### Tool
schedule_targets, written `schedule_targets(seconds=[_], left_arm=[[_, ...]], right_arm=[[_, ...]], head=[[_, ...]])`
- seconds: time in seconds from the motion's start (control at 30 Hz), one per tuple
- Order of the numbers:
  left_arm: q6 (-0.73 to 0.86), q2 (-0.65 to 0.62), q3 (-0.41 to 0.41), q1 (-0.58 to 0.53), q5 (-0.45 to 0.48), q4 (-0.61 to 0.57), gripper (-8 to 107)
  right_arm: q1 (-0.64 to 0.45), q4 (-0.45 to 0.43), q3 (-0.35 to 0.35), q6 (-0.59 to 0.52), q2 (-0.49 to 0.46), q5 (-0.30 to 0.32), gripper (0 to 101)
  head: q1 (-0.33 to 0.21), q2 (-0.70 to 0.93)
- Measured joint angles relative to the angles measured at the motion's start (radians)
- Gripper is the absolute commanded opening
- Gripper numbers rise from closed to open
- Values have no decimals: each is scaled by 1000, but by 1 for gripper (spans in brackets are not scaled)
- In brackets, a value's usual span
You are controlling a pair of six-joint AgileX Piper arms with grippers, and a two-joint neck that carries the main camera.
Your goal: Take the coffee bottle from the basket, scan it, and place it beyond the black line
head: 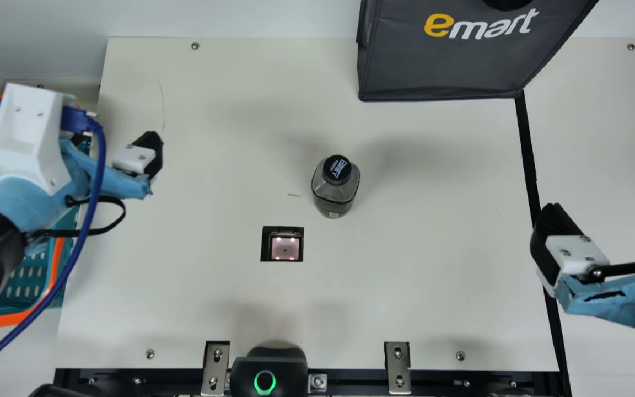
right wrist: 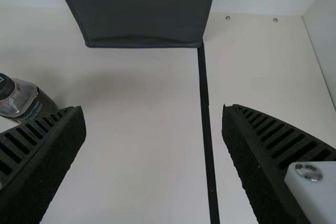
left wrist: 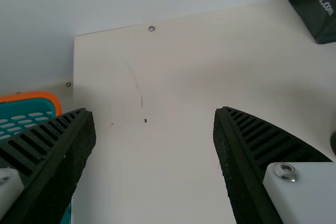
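Note:
The coffee bottle [head: 335, 190], dark with a black cap, stands upright mid-table in the main view, behind and right of the scanner window [head: 285, 246]. In the right wrist view the bottle [right wrist: 25, 100] is partly behind a finger. My left gripper [head: 120, 148] hangs over the table's left side by the basket [head: 55, 259]; in its wrist view the gripper [left wrist: 155, 114] is open and empty. My right gripper [head: 601, 215] is above the black line [head: 528, 149], right of the bottle; the right wrist view shows that gripper [right wrist: 155, 108] open, the line [right wrist: 206, 114] between its fingers.
A dark grey bag [head: 444, 60] stands at the back, its right corner at the line's far end. A blue cable [head: 83, 220] runs along my left arm. Metal brackets [head: 397, 366] and a black device with a green ring [head: 268, 372] sit at the front edge.

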Motion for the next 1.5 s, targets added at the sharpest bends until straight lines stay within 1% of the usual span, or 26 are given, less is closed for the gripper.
schedule_targets(seconds=[0.4,0.73,1.1,1.5], left_arm=[[54,-73,46,108,16,-46,90],[87,-137,79,173,35,-93,90],[142,-203,136,257,55,-148,90],[208,-258,173,307,70,-190,90]], right_arm=[[0,0,0,0,0,0,91],[0,0,0,0,0,0,91],[0,0,0,0,0,-1,91],[0,0,0,0,0,0,91]], head=[[0,0],[0,-2],[0,0],[-2,0]])
